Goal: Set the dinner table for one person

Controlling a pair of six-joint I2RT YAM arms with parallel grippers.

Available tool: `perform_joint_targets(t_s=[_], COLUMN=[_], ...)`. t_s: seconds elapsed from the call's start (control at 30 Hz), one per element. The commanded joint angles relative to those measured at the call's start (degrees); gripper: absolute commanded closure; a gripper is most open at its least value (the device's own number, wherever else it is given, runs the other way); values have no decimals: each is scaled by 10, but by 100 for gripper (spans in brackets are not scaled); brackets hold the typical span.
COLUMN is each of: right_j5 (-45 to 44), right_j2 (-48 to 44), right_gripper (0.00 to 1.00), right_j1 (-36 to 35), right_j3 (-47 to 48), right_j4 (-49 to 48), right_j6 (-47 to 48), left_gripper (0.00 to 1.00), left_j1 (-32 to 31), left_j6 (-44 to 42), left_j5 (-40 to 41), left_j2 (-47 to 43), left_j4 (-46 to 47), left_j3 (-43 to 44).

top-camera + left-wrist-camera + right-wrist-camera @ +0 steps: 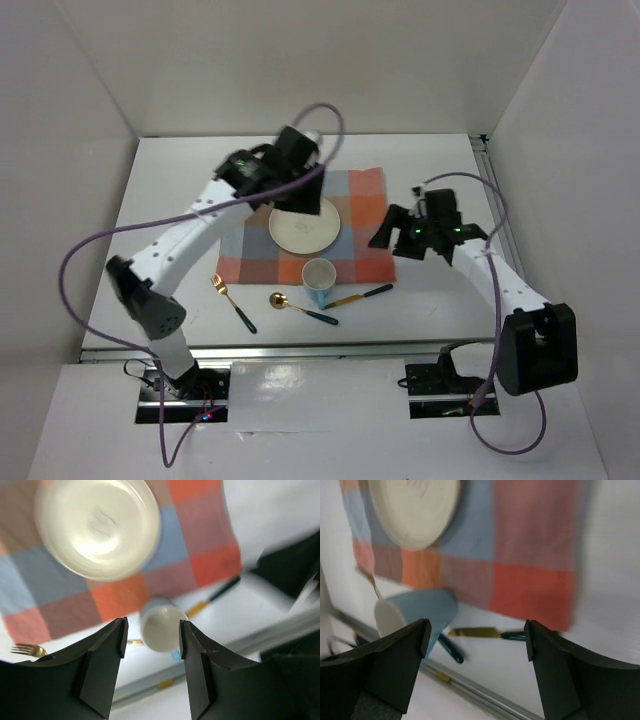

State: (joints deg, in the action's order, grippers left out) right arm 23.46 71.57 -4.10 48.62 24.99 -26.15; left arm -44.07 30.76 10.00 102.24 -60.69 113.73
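**Setting.** The dinner table (pixel 180 180) extends past the checked mat (pixel 365 215) on every side. The mat lies flat on it, about mid-table.

**Left of the mat.** The fork (pixel 230 300) lies on bare tabletop off the mat's near left corner. It is askew and well apart from the plate.

**On the mat.** The plate (pixel 305 228) sits on the mat, a little left of its centre. The left gripper (pixel 151 630) hangs over the plate's far side with its jaws parted and nothing between them.

**Near edge of the mat.**
- The spoon (pixel 300 308) lies just off this edge, on the tabletop.
- The cup (pixel 319 278) stands upright at the edge. Whether its base rests on cloth or tabletop cannot be told.
- The knife (pixel 358 296) lies angled just off the edge, towards the mat's right corner.

**Right of the mat.** The right gripper (pixel 477 635) hovers off the mat's right edge. Its jaws are spread wide and empty.

**Assessment.** The mat and plate appear to be in place, so the core of the setting looks done. The cup is arguably placed, though it crowds the near edge. The three pieces of cutlery look unplaced, lying loose off the mat's near edge and not aligned with the plate. In my judgement the task is roughly half done. What remains is to set the fork to the plate's left and the knife and spoon to its right, and perhaps to shift the cup.
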Motion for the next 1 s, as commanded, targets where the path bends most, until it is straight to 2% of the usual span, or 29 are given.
perform_joint_targets(t_s=[0.0,0.03,0.17,0.27,0.43,0.57,0.6,0.7,0.73,0.9,0.97], right_j5=[-51,-78,-120,-126,-152,-193,-193,-220,-234,-314,-329], right_j2=[14,21,66,97,162,195,203,203,203,204,225], right_gripper=[10,8,6,6,16,33,52,83,100,100,100], right_j1=[-152,-195,-272,-310,-354,-384,-384,-384,-384,-361,-317], right_j3=[31,38,74,90,130,158,163,181,190,286,355], right_j4=[-26,-26,-6,-13,-12,6,6,25,35,139,178], right_j6=[23,29,34,39,39,39,39,31,23,18,23], left_gripper=[39,39,39,40,41,41,41,41,41,41,41], left_j1=[97,111,177,194,206,217,218,223,229,242,242], left_j6=[23,23,23,23,23,18,18,12,12,12,7], left_j5=[-2,-2,-19,-34,-52,-57,-57,-57,-57,-76,-81], left_j2=[-106,-125,-179,-192,-204,-204,-209,-209,-209,-216,-216], left_j4=[25,35,57,57,67,72,72,78,78,94,94], left_j3=[-17,-32,-90,-109,-138,-143,-149,-149,-149,-154,-159])
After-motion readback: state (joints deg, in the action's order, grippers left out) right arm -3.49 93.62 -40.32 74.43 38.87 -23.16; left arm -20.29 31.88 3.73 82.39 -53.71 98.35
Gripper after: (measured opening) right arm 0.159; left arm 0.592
